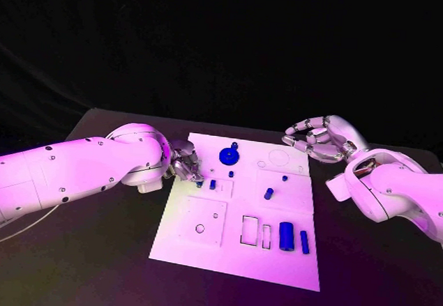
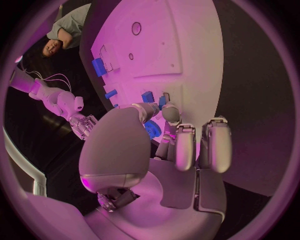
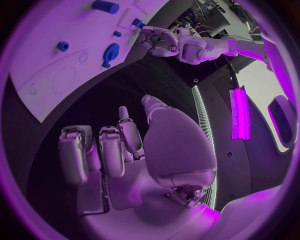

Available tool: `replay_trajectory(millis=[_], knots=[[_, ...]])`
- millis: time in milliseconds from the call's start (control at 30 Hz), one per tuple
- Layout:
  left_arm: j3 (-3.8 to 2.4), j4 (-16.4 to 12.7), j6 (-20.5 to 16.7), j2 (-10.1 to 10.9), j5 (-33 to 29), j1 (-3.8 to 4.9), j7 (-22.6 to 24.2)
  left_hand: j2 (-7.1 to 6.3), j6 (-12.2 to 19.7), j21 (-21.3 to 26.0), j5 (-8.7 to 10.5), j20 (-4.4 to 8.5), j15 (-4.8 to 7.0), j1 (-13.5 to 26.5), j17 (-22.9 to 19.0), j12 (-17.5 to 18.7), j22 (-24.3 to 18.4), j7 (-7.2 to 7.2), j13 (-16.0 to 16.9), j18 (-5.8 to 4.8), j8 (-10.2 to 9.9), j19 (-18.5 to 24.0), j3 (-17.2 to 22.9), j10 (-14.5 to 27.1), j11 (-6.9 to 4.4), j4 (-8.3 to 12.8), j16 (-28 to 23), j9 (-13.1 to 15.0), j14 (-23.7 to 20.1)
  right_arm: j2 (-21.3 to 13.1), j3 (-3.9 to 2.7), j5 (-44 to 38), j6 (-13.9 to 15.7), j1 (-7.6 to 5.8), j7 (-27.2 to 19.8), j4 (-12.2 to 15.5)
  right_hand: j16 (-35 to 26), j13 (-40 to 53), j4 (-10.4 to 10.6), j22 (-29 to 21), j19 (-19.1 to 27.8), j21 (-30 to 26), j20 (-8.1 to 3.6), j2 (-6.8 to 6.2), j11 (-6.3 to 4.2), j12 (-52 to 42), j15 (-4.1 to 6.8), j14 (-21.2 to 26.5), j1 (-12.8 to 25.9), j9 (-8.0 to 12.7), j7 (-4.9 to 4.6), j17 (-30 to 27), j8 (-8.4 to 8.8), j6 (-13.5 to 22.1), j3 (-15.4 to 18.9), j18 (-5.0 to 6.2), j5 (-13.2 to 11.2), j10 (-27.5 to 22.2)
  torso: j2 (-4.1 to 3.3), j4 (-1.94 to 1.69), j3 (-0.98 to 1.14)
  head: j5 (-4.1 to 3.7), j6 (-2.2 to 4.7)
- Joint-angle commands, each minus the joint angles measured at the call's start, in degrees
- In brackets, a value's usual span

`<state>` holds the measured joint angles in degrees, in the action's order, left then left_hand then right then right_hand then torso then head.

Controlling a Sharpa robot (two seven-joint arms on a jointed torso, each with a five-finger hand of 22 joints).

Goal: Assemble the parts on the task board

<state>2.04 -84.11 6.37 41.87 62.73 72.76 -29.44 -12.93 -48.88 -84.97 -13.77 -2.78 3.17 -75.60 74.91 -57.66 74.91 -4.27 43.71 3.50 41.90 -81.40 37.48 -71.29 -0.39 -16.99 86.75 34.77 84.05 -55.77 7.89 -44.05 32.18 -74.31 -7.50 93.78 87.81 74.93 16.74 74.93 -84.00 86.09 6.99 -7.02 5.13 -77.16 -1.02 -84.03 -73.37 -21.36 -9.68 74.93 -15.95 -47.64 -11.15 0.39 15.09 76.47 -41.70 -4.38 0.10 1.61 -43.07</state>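
Right now my left hand (image 1: pixel 184 163) sits at the left edge of the task board (image 1: pixel 237 259), a little below the middle of the head picture. Its fingers (image 2: pixel 184 147) are curled downward over the board's edge, close to a small blue part (image 1: pixel 212 184) that stands just beside them. The fingertips are most likely pinching something, not only hovering over the plate.

My right hand (image 1: pixel 318 139) hangs above the table (image 1: pixel 94 257) at the upper right of the head picture, just off the board's top right corner. Its fingers (image 3: pixel 112 152) are bent inward in a loose cup with nothing between them, and it touches nothing.

The board lies in the centre of the head picture, a white plate running from the middle down toward the lower edge. Near its top, slightly left of centre, lies a round blue gear-like part (image 1: pixel 227 155). Right of centre stands a small blue peg (image 1: pixel 268 193). Lower right on the board, two blue cylinders lie side by side, the thicker one (image 1: pixel 287 236) left of the thinner one (image 1: pixel 305 242). Beside them to the left are two upright rectangular slots (image 1: pixel 250 229), and further left a square recess (image 1: pixel 205 220) with a small round hole in it.
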Motion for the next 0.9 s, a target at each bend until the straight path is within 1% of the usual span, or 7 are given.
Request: replay_trajectory(millis=[33,267,433,600,900], knots=[[-0.01,-0.05,1.77,-0.15,1.0,-0.04,-0.83,-0.5,-0.53,-0.26,-0.27,0.01,0.5,0.12,9.25,-0.5,4.72,0.13,0.22,-0.83,0.24,-0.24,10.45,-0.33,0.02,10.01,0.15,1.88,4.41,-0.01,0.0,-0.54,-0.53,0.05,-0.56,0.07,-0.39,0.31,-0.05,12.02,-3.11,-0.19,-0.24,0.06,-0.3,0.17,0.38,-4.25,0.43,0.09,0.12,7.78,-0.31,-0.16,0.16,0.82,0.36,-0.04,-0.01,-0.01,0.01,0.01,0.05],[-0.01,0.28,2.37,-0.16,1.3,-0.04,-1.43,-0.68,-0.64,-0.33,-0.48,0.04,0.54,0.34,9.3,-0.81,4.86,0.17,0.58,-0.87,0.33,-0.36,10.73,-0.55,-0.02,10.15,0.18,1.9,4.43,0.0,0.0,-0.54,-0.54,0.06,-0.57,0.08,-0.39,0.31,-0.05,12.02,-3.11,-0.19,-0.24,0.06,-0.3,0.17,0.38,-4.25,0.43,0.09,0.12,7.78,-0.31,-0.16,0.16,0.82,0.36,-0.04,0.01,-0.06,0.0,-0.01,-0.05],[-0.01,0.35,2.94,-0.13,1.42,-0.05,-1.65,-0.76,-0.69,-0.39,-0.56,0.06,0.56,0.43,9.38,-1.01,4.98,0.19,0.83,-0.9,0.37,-0.45,10.87,-0.68,-0.04,10.22,0.23,1.91,4.45,0.02,0.0,-0.54,-0.55,0.06,-0.57,0.07,-0.39,0.31,-0.05,12.02,-3.11,-0.19,-0.24,0.06,-0.3,0.17,0.38,-4.25,0.43,0.09,0.12,7.78,-0.31,-0.16,0.16,0.82,0.36,-0.04,0.01,-0.04,-0.04,0.01,-0.1],[-0.01,0.32,3.44,-0.11,1.46,-0.05,-1.75,-0.96,-0.79,-0.39,-0.75,0.09,0.59,0.65,9.47,-1.26,4.98,0.22,1.1,-0.89,0.45,-0.44,11.08,-0.86,-0.08,10.37,0.28,1.93,4.48,0.02,0.0,-0.54,-0.56,0.06,-0.58,0.06,-0.39,0.31,-0.05,12.02,-3.11,-0.19,-0.24,0.06,-0.3,0.17,0.38,-4.25,0.43,0.09,0.12,7.78,-0.31,-0.16,0.16,0.82,0.36,-0.04,-0.03,0.0,-0.03,0.04,-0.13],[0.0,0.12,3.59,-0.29,1.46,-0.05,-1.75,-1.0,-0.82,-0.43,-0.79,0.09,0.6,0.71,9.52,-1.38,5.05,0.24,1.25,-0.91,0.47,-0.5,11.14,-0.94,-0.09,10.4,0.31,1.93,4.49,0.03,0.0,-0.54,-0.56,0.07,-0.58,0.1,-0.39,0.31,-0.05,12.02,-3.11,-0.19,-0.24,0.06,-0.3,0.17,0.38,-4.25,0.43,0.09,0.12,7.78,-0.31,-0.16,0.16,0.82,0.36,-0.04,-0.01,-0.04,0.0,0.03,-0.24]])
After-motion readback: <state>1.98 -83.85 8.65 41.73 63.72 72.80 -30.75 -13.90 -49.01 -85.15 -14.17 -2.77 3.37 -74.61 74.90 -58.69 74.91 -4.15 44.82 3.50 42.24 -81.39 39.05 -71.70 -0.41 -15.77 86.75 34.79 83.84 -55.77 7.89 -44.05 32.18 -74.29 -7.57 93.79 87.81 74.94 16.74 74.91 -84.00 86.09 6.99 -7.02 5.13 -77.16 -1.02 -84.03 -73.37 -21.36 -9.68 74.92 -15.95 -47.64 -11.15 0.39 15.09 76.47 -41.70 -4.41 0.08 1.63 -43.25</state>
